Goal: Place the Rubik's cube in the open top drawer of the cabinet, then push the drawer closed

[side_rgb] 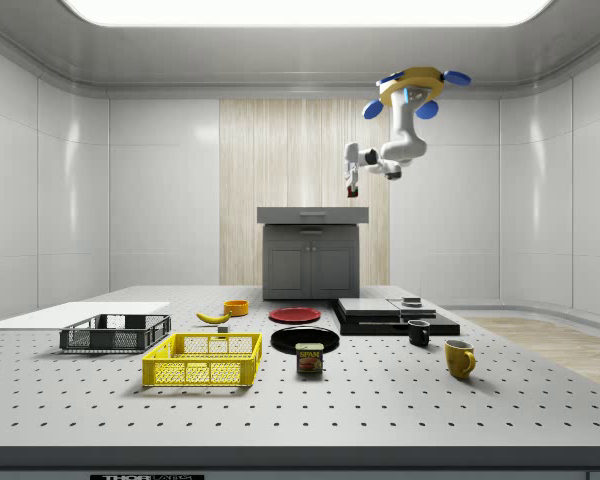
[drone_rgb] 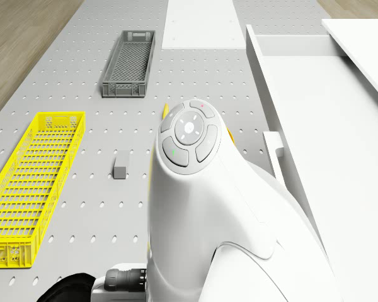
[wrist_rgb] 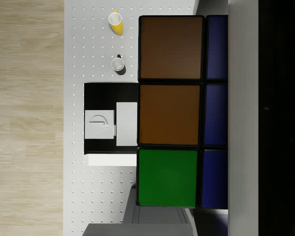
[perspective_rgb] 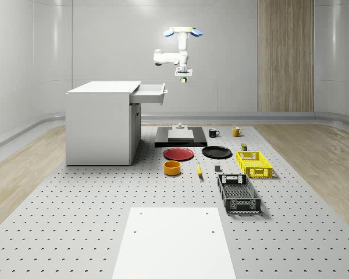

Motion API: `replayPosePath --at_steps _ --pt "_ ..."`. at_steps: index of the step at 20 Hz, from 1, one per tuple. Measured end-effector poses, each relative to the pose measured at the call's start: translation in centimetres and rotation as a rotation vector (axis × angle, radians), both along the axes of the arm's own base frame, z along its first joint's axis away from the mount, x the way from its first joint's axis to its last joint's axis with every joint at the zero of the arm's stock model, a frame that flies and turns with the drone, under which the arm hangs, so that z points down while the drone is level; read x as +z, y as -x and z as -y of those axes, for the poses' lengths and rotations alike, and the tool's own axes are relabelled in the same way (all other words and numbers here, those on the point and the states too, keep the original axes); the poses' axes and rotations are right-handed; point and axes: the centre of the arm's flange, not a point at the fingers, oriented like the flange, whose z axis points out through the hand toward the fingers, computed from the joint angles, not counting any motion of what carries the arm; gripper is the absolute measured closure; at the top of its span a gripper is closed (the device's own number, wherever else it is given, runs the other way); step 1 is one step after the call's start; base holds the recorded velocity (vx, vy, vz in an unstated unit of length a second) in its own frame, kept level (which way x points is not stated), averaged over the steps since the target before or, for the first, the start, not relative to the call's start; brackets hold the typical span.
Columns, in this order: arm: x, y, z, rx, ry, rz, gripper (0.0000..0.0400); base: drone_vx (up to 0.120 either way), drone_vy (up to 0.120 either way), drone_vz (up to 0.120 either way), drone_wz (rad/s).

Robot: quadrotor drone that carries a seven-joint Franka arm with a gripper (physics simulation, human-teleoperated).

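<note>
Wrist view puts the Rubik's cube hard up against the lens, brown, green and blue tiles showing, with a dark finger flat along its blue side: the claw is clenched on the cube. In the whole-scene view the claw hangs in the air just beyond the front of the cabinet's open top drawer and a little above its rim, so the cube is not yet over the drawer's inside. The arm bends up from the claw to the drone, which hovers high above the bench, out past the drawer's open end and away from the cabinet.

Below the drawer's front lies a black slab carrying a pale block. Farther from the cabinet than the slab stand a black mug and a yellow mug. On the camera side of the slab sit a red plate, a black plate, an orange bowl and a banana. Beyond these from the cabinet are a yellow basket and a dark grey basket. In the side view a tin stands by the yellow basket, its label reading "SPAM".
</note>
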Motion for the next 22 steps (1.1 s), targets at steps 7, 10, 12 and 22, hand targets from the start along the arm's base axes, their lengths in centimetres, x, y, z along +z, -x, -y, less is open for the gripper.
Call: replayPosePath --at_steps 7,10,12,22 --pt "0.00 0.00 0.00 0.000 0.000 0.000 0.0080 0.000 -0.120 0.000 0.000" --pt "0.00 0.00 0.00 0.000 0.000 0.000 0.0080 0.000 -0.120 0.000 0.000" --pt "0.00 0.00 0.00 0.000 0.000 0.000 0.0080 0.000 -0.120 0.000 0.000" --pt "0.00 0.00 0.00 0.000 0.000 0.000 0.0080 0.000 -0.120 0.000 0.000"
